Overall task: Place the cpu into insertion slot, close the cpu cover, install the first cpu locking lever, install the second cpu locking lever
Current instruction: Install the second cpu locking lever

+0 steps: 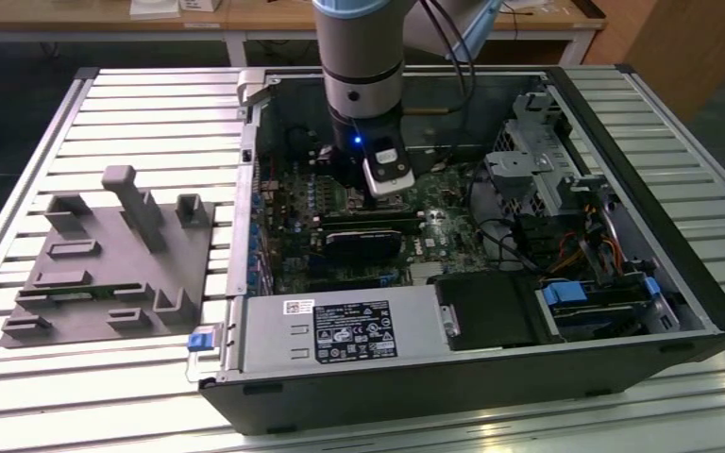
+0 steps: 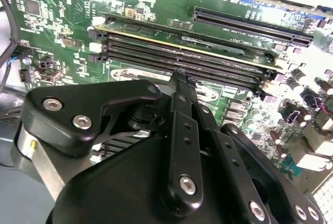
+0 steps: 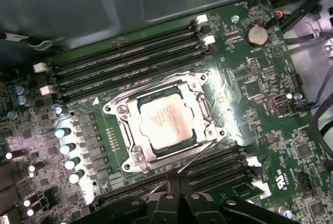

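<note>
CPU point(image 3: 165, 121) sits seated in the insertion slot point(image 3: 136, 157), with the cpu cover point(image 3: 208, 113) lying down around it. In the first wrist view the gripper point(image 3: 179, 185) hovers just beside the slot's edge, on the side facing the nearer memory slots point(image 3: 218, 169). Fingers appear pressed together and empty; the locking levers are hard to make out.

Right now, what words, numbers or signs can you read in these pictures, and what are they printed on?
White label on the grey metal box, exterior view: print and symbols, too small to read.
cpu top, first wrist view: faint marking, too blurred to read.
Green circuit board: white lettering and a triangle sign, too small to read.
No text can be quoted.
</note>
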{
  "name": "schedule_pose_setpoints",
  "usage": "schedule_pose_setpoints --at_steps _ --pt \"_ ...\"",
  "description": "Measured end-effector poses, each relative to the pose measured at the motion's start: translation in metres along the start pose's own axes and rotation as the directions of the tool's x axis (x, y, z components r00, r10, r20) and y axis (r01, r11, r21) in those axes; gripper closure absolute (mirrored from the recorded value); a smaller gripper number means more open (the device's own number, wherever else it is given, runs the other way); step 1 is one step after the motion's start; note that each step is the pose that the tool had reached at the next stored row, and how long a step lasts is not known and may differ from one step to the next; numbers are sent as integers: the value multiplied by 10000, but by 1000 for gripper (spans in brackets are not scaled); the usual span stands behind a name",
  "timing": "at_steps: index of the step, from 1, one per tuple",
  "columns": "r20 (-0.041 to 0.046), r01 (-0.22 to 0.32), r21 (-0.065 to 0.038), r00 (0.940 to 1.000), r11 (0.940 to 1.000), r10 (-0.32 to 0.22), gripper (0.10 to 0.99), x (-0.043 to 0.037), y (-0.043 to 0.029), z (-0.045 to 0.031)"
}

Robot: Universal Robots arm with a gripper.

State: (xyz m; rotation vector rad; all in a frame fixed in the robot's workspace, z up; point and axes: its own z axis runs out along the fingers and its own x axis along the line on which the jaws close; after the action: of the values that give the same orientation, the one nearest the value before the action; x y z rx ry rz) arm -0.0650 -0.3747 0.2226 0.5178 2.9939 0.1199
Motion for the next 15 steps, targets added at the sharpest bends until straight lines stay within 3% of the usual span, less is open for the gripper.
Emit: schedule_pose_setpoints --at_steps 6,11,15 --pt "-73 444 -138 9990 9989 -446 980 43 -23 19" --pt "-133 1083 -200 9940 9939 -1086 980 54 -29 37" --pt "-177 1359 -321 9905 9902 -1365 980 86 -48 58"
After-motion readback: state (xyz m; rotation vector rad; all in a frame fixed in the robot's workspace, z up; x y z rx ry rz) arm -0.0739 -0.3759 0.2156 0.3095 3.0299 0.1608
